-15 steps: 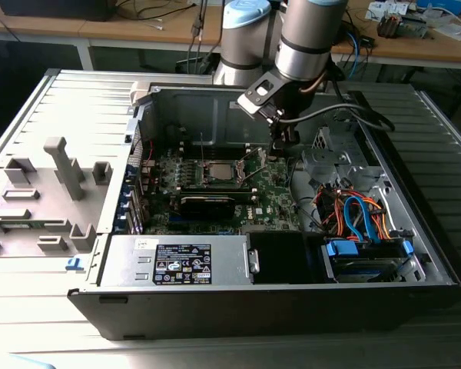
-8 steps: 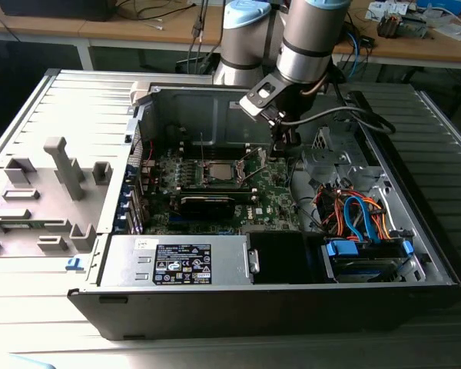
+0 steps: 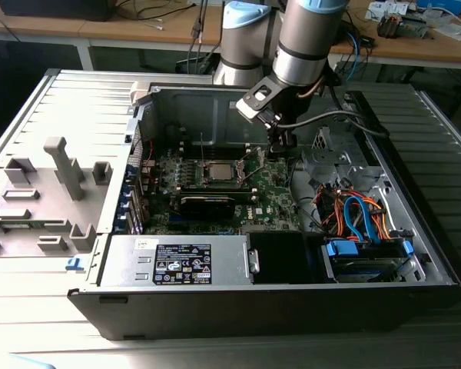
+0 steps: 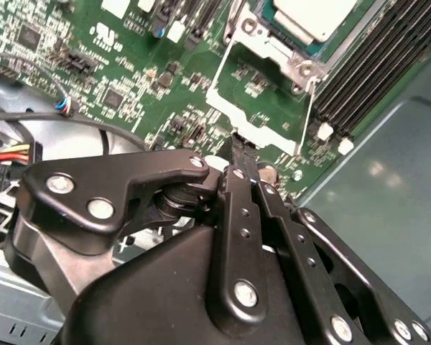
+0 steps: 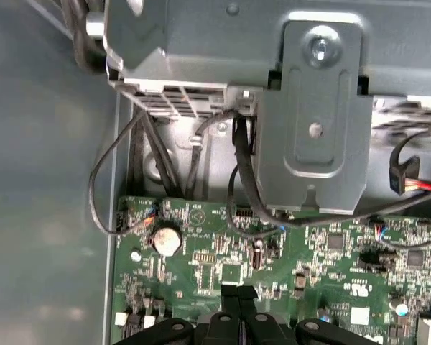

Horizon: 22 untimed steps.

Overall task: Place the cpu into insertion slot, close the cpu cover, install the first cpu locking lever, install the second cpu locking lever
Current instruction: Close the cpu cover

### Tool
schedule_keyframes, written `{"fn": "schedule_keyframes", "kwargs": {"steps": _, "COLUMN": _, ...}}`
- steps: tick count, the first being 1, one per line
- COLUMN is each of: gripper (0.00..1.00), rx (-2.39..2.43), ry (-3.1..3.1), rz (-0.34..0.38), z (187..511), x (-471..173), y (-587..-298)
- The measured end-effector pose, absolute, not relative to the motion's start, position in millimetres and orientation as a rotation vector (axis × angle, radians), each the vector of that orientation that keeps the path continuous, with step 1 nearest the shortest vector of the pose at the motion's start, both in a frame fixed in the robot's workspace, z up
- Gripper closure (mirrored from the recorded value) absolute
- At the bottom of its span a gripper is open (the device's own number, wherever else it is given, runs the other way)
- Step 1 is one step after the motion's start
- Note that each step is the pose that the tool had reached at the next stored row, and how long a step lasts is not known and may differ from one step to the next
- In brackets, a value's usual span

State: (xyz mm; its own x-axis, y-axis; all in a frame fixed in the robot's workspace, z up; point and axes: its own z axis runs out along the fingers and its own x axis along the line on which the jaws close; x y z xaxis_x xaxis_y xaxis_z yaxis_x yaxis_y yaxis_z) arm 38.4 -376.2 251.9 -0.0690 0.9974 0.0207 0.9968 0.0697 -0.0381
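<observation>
The cpu (image 4: 312,13) already lies in the insertion slot (image 4: 281,47), its pale metal top level with the rim, near the middle of the green motherboard (image 5: 223,266) inside the open case (image 3: 415,254). The cpu cover (image 4: 262,86) is not yet closed: in the second wrist view the thin frame is swung open away from the slot, with bare board visible through its window. The hand (image 4: 242,147) hangs just beside the frame's free edge, to the exterior view's right of the slot. Its fingers are pressed together with nothing between them, and I cannot tell whether the tips touch the frame. The risk, as I judge it, lies in that narrow contact. Shut tips on a thin metal edge could slip off and scrape the small parts on the board, or — if the frame were pushed from one corner — it could come down skewed and nudge the chip out of its seat.
</observation>
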Motion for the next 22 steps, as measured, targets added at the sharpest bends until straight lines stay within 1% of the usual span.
{"fn": "schedule_keyframes", "kwargs": {"steps": 22, "gripper": 0.89, "rx": -2.116, "ry": -2.268, "rz": 0.017, "z": 249, "x": -16, "y": -376}}
